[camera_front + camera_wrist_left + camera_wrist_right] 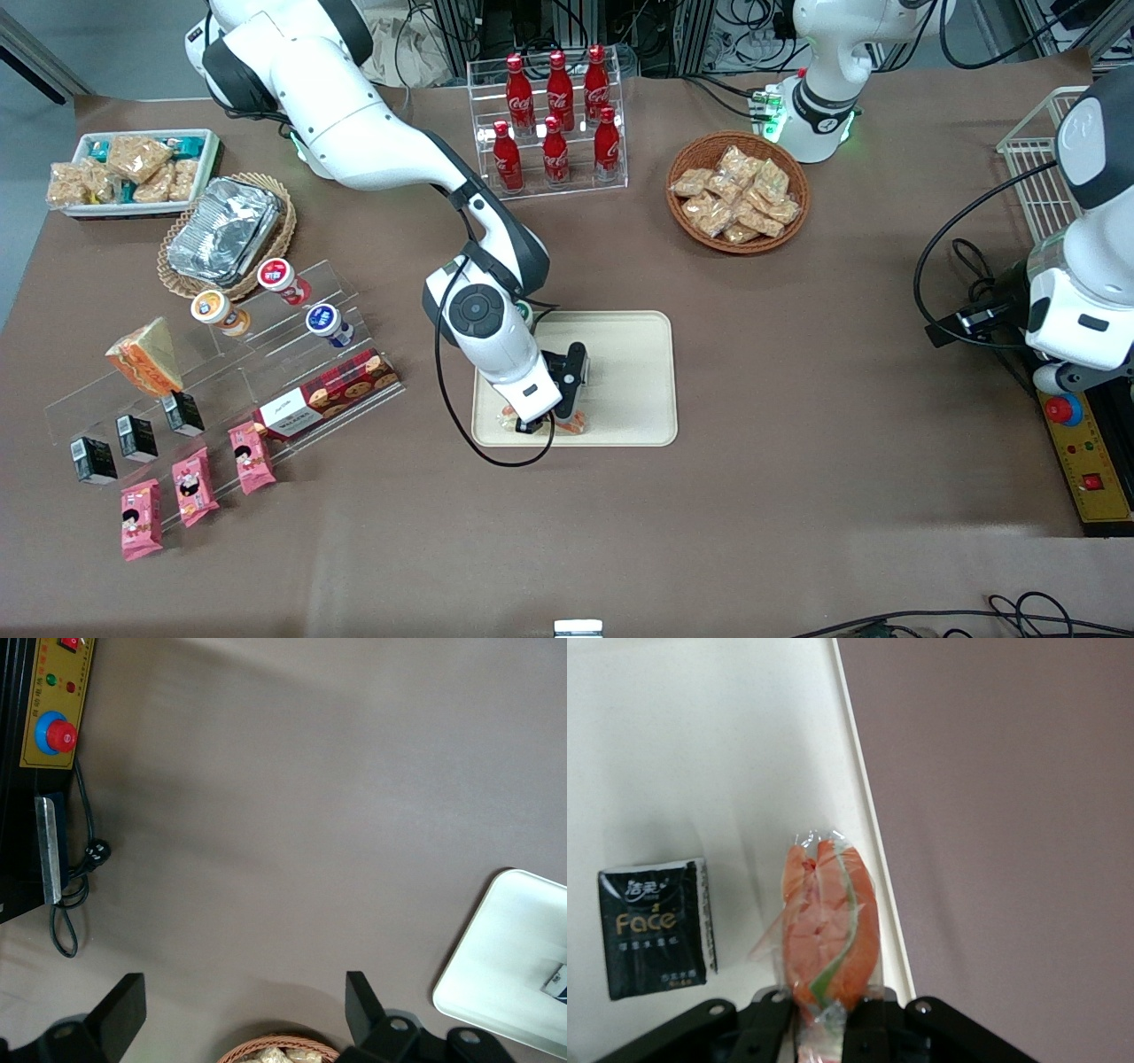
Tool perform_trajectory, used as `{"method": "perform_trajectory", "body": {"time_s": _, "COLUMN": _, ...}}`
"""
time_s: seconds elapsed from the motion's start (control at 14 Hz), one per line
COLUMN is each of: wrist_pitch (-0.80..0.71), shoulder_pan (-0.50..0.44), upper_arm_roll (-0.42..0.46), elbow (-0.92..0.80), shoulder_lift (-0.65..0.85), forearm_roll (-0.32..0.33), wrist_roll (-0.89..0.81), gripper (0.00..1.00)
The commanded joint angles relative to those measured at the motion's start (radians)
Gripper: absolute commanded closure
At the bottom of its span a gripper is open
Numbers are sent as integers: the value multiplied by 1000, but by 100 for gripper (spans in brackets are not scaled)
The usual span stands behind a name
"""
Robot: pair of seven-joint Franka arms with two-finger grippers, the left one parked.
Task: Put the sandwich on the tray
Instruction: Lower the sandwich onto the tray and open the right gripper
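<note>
The cream-beige tray (633, 381) lies in the middle of the table. My right gripper (549, 425) is low over the tray's edge nearest the front camera, shut on the clear-wrapped sandwich (571, 423). In the right wrist view the sandwich (831, 930) shows orange filling with a green stripe. It sticks out from between the fingers (769, 1023) over the tray floor (700, 753), close to the tray rim (873, 850). I cannot tell whether it touches the tray. A small black tissue pack (656, 926) lies on the tray beside it.
The other wedge sandwich (146, 356) sits on the clear stepped shelf with yogurt cups, a cookie box (330, 393) and small packs. A foil container (223, 229), a white snack bin (133, 170), a cola rack (554, 120) and a snack basket (738, 192) stand farther back.
</note>
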State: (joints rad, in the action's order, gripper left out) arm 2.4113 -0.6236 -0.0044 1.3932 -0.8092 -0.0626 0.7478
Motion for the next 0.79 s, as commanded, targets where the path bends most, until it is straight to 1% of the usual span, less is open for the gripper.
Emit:
{"method": "perform_trajectory", "body": {"time_s": 0.0, "wrist_pitch": 22, "shoulder_pan": -13, "upper_arm_roll": -2, "elbow": -8, "shoulder_lift": -5, "forearm_roll": -13, "wrist_roll": -1, "gripper": 41}}
{"method": "perform_trajectory", "body": {"time_s": 0.14, "wrist_pitch": 22, "shoulder_pan": -2, "upper_arm_roll": 0, "elbow": -8, "shoulder_lift": 4, "forearm_roll": -17, "wrist_roll": 1, "gripper": 39}}
{"method": "perform_trajectory", "body": {"time_s": 0.21, "wrist_pitch": 22, "shoulder_pan": 1, "upper_arm_roll": 1, "elbow": -10, "shoulder_lift": 13, "forearm_roll": -22, "wrist_roll": 2, "gripper": 23}}
{"method": "perform_trajectory", "body": {"time_s": 0.29, "wrist_pitch": 22, "shoulder_pan": 4, "upper_arm_roll": 0, "elbow": -8, "shoulder_lift": 34, "forearm_roll": -49, "wrist_roll": 4, "gripper": 1}}
{"method": "perform_trajectory", "body": {"time_s": 0.36, "wrist_pitch": 20, "shoulder_pan": 18, "upper_arm_roll": -2, "elbow": -8, "shoulder_lift": 56, "forearm_roll": -83, "wrist_roll": 4, "gripper": 0}}
{"method": "perform_trajectory", "body": {"time_s": 0.5, "wrist_pitch": 0, "shoulder_pan": 53, "upper_arm_roll": -2, "elbow": -2, "shoulder_lift": 109, "forearm_roll": -111, "wrist_roll": 4, "gripper": 0}}
{"method": "perform_trajectory", "body": {"time_s": 0.57, "wrist_pitch": -32, "shoulder_pan": 76, "upper_arm_roll": 0, "elbow": 24, "shoulder_lift": 161, "forearm_roll": -117, "wrist_roll": 4, "gripper": 0}}
{"method": "perform_trajectory", "body": {"time_s": 0.71, "wrist_pitch": -134, "shoulder_pan": 140, "upper_arm_roll": 0, "elbow": 41, "shoulder_lift": 238, "forearm_roll": -158, "wrist_roll": 4, "gripper": 0}}
